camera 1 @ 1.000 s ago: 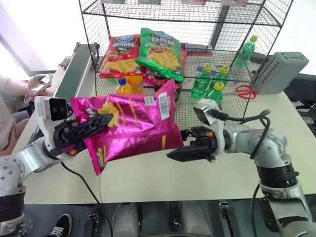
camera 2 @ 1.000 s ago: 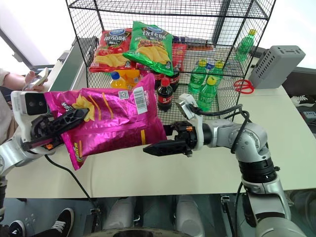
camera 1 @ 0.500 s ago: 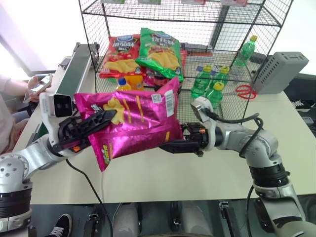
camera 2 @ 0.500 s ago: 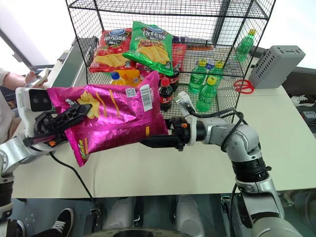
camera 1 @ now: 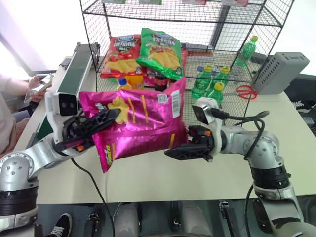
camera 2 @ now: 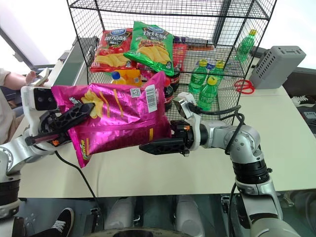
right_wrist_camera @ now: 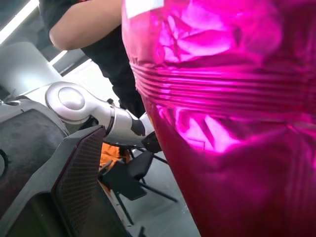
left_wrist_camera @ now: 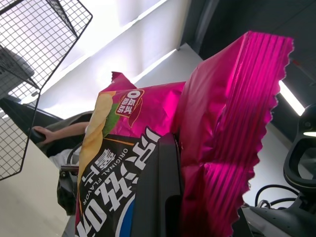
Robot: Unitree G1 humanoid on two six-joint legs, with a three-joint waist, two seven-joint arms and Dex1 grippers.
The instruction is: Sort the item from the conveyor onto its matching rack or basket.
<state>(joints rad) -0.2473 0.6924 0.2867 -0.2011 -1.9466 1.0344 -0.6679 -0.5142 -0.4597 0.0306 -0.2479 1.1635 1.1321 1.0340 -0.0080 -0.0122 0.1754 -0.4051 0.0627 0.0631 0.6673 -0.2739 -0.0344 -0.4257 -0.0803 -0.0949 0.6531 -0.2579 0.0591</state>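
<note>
The item, a glossy magenta-pink chip bag (camera 1: 143, 123), hangs in the air over the table's front. My left gripper (camera 1: 109, 117) is shut on its left end; in the left wrist view a black finger (left_wrist_camera: 163, 192) presses on the bag (left_wrist_camera: 217, 128). My right gripper (camera 1: 178, 152) is open, its fingers lying just under the bag's lower right corner; I cannot tell whether they touch it. The conveyor (camera 1: 74, 69) runs along the left. The black wire rack (camera 1: 88, 37) stands behind the bag.
On the rack's lower tier lie a red chip bag (camera 1: 120, 54) and a green chip bag (camera 1: 160, 52), with an orange bottle (camera 1: 129, 83) and green bottles (camera 1: 210, 83). A grey box (camera 1: 279, 71) and red scissors (camera 1: 245, 91) sit at the right. A person's hands (camera 1: 34, 86) hold a phone at the left.
The bag has swung a little to the right and keeps about the same tilt in the left gripper. The right gripper slid left under the bag, then drew back slightly.
</note>
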